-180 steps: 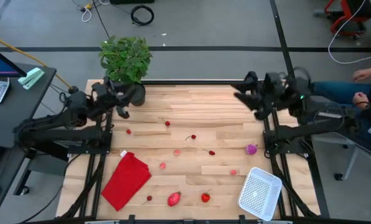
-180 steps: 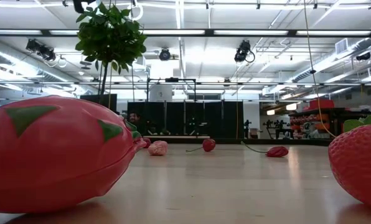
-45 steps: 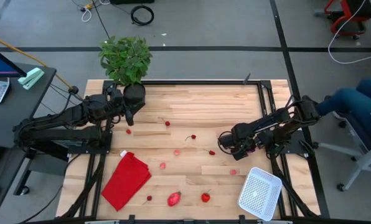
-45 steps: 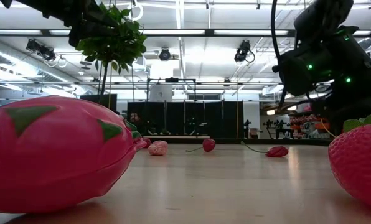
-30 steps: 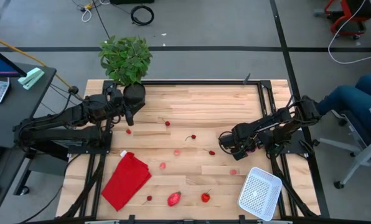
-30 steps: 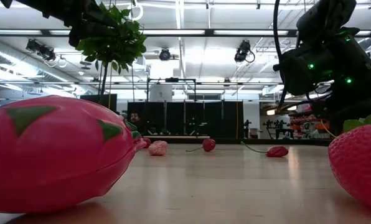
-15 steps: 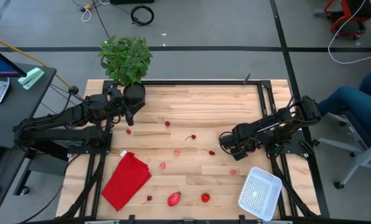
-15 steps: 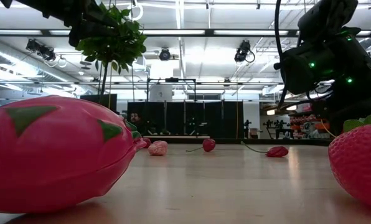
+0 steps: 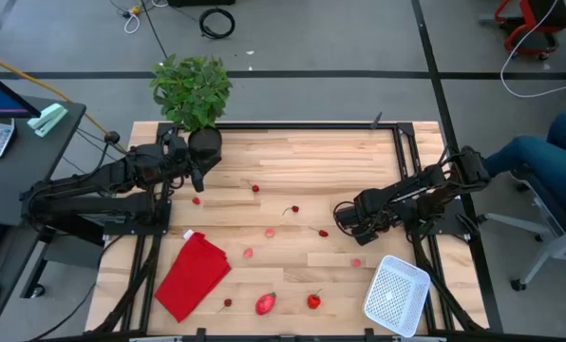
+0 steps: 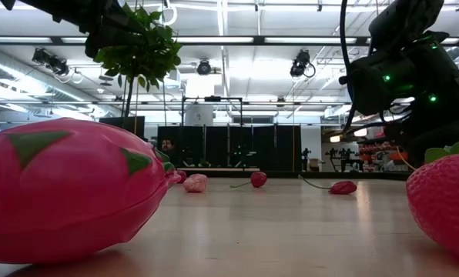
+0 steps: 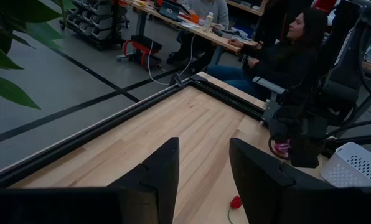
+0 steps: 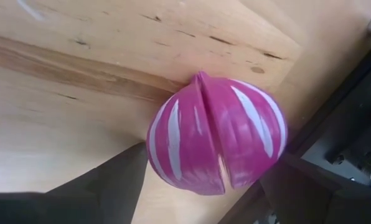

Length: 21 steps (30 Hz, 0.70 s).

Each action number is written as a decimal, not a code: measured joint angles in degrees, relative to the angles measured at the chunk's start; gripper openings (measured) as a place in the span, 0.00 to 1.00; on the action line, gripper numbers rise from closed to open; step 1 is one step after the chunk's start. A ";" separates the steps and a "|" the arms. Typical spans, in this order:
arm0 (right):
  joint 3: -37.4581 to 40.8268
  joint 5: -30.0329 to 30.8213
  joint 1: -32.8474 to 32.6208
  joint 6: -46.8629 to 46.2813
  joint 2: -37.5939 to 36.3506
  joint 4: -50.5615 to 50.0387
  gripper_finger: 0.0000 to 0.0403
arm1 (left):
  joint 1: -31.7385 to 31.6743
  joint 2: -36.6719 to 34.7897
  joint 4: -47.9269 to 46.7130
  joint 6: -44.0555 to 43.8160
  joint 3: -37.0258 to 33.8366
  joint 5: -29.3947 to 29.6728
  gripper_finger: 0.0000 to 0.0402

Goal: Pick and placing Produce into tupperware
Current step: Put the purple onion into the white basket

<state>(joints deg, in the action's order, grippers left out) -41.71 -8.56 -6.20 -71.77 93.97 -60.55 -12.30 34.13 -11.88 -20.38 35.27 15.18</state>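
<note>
One tupperware [image 9: 395,294], one red cloth [image 9: 192,275]

Place was robotics lab in large open workshop hall. Signs: wooden table [image 9: 292,180] on black metal frame [image 9: 264,124]; taped grey floor [image 9: 321,47] around table; ceiling lights [image 10: 295,40], ducts overhead; person [image 11: 285,50] seated at desks [image 11: 192,25] beyond table.

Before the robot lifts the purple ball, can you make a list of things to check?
1. Purple ball between the right gripper fingers: ok.
2. Fingers squeezed tight on the ball: cannot tell.
3. White tupperware sitting open near the right arm: ok.
4. Way to the tupperware free of fruit except one small pink piece: ok.
5. Left gripper open, waiting by the plant pot, out of the way: ok.
</note>
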 joint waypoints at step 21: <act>-1.29 7.13 0.03 4.40 0.01 -0.06 0.77 | -0.02 -0.02 0.00 -0.02 0.00 -0.02 0.38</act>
<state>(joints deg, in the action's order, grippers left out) -43.00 -1.44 -6.17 -67.36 93.98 -60.61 -12.32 34.11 -11.88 -20.40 35.27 15.16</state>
